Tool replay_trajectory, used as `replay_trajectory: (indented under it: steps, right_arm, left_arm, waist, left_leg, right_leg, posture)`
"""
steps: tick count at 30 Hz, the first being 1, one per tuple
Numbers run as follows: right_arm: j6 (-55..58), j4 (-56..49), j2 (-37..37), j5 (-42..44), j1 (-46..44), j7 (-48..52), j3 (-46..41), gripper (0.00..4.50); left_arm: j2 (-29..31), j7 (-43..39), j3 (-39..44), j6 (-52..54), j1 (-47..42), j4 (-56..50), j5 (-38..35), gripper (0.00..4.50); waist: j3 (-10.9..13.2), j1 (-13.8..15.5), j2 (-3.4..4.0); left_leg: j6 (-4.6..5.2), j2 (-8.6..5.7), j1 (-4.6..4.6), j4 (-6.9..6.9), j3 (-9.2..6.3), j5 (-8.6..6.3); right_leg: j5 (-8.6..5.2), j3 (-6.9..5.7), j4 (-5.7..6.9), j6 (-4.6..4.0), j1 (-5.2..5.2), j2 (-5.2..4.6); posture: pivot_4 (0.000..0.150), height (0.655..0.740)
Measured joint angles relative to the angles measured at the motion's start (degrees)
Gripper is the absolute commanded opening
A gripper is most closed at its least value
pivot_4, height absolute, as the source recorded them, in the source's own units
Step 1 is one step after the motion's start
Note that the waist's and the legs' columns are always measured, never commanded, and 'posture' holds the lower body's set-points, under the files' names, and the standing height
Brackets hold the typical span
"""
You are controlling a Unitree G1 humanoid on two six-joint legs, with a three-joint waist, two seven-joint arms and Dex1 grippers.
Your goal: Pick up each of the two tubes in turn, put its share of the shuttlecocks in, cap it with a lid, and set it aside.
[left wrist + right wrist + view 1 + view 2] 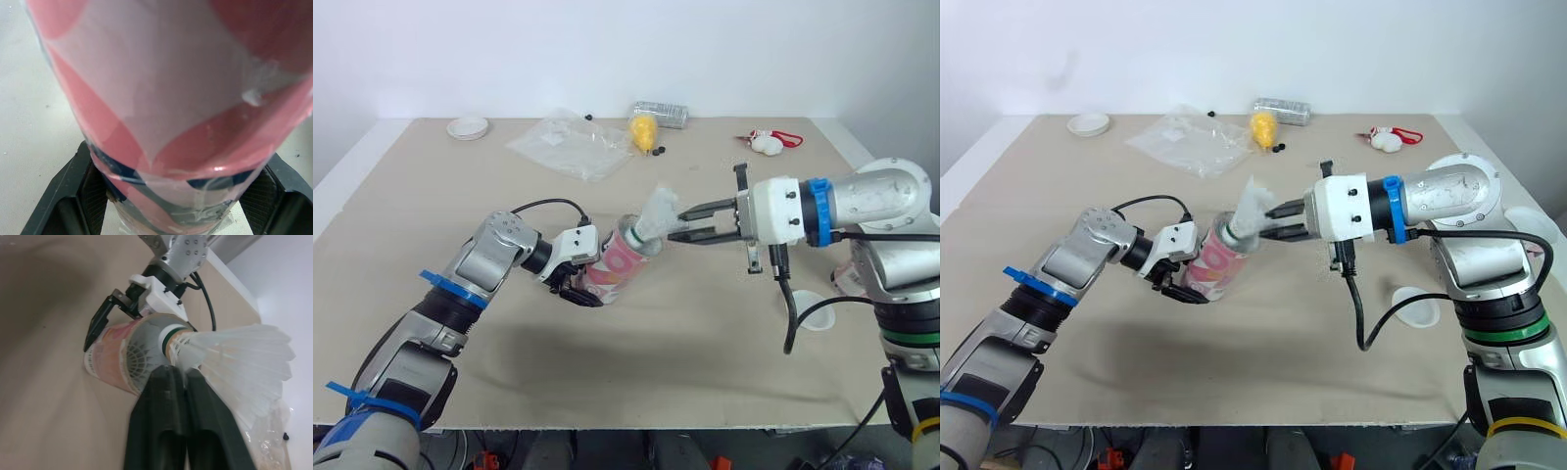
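In the head views, the pink-and-white patterned cardboard tube (619, 262) is held just off the bench near its middle, tilted so its open mouth faces the right arm, and the left jaws are clamped round its lower body. The right jaws pinch a white feather shuttlecock (658, 213) at that mouth, cork end inward. The likely trouble is misalignment: if the cork catches the rim, or the pinched feathers crush, the shuttlecock could jam or drop onto the bench. The left forearm reaches in from the front-left corner with its wrist bent, and the right arm stretches level from the right edge, where a shallow white plastic lid (1417, 305) lies. The left wrist view shows the tube squeezed between both black fingers (63, 196), touching its sides. The right wrist view shows the right jaws nearly closed on the shuttlecock's feather base, with the cork at the tube's mouth
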Motion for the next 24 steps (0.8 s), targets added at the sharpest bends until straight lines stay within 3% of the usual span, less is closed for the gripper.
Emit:
replay_trajectory:
  steps: [2,3,7,12,15,22,24]
  right_arm:
    - [0.0,0.0,0.2,0.0,0.0,0.2,0.0,2.78]
    - [0.0,0.0,0.3,0.0,0.0,0.4,0.0,2.94]
    - [5.8,0.0,1.1,3.4,-0.4,-1.0,-0.8,4.47]
    - [17.3,3.2,1.1,8.5,-5.2,-4.7,-4.9,4.47]
    - [18.6,6.5,0.3,8.3,-6.7,-3.4,-4.9,3.75]
    - [19.8,7.1,1.3,8.4,-9.7,0.7,-2.3,0.20]
    - [19.4,7.0,2.0,7.7,-10.1,1.4,-0.8,0.08]
  left_arm:
    - [0.0,0.0,0.0,0.0,0.0,-0.1,0.1,3.27]
    - [0.0,0.1,0.0,0.0,0.0,-0.1,0.1,3.27]
    - [0.2,0.3,0.0,0.0,0.2,-0.6,0.2,3.27]
    - [0.2,0.2,-0.1,-0.2,0.2,-0.7,0.4,3.27]
    - [0.2,-0.1,-0.1,-0.3,0.0,-0.6,0.5,3.27]
    - [0.1,-0.9,-0.5,-0.6,-0.7,-0.1,1.0,3.27]
    - [0.2,-1.0,-0.5,-0.6,-0.7,-0.1,1.0,3.27]
  waist:
    - [0.0,0.0,0.00]
    - [0.0,0.0,0.00]
    - [0.0,0.0,0.00]
    - [0.0,0.0,0.00]
    - [0.0,0.0,0.00]
    - [0.0,0.0,0.01]
    - [0.0,0.0,0.02]
  left_leg:
    - [0.00,0.00,0.00,0.00,0.00,0.00]
    - [0.00,0.00,0.00,0.00,0.00,0.00]
    - [0.00,0.01,0.00,0.00,0.00,0.00]
    - [0.00,0.01,0.00,0.00,-0.01,0.00]
    - [0.00,0.01,0.00,-0.02,0.00,0.00]
    - [0.00,0.01,-0.03,-0.04,-0.01,0.00]
    - [0.00,0.01,-0.02,-0.04,0.00,-0.01]
  right_leg:
    - [0.00,0.00,0.00,-0.01,0.00,0.00]
    - [0.01,0.00,0.00,0.00,0.00,0.00]
    - [0.02,0.00,0.00,-0.03,0.00,0.00]
    - [0.02,-0.01,0.00,-0.05,0.00,0.00]
    - [0.00,-0.01,0.00,-0.06,-0.03,0.00]
    - [0.02,-0.01,0.00,0.06,-0.05,0.01]
    - [0.03,-0.01,0.00,0.08,-0.05,0.01]
  posture:
    - [0.150,0.7400]
    - [0.150,0.7400]
    - [0.150,0.7400]
    - [0.150,0.7400]
    - [0.150,0.7400]
    - [0.150,0.7400]
    - [0.150,0.7400]
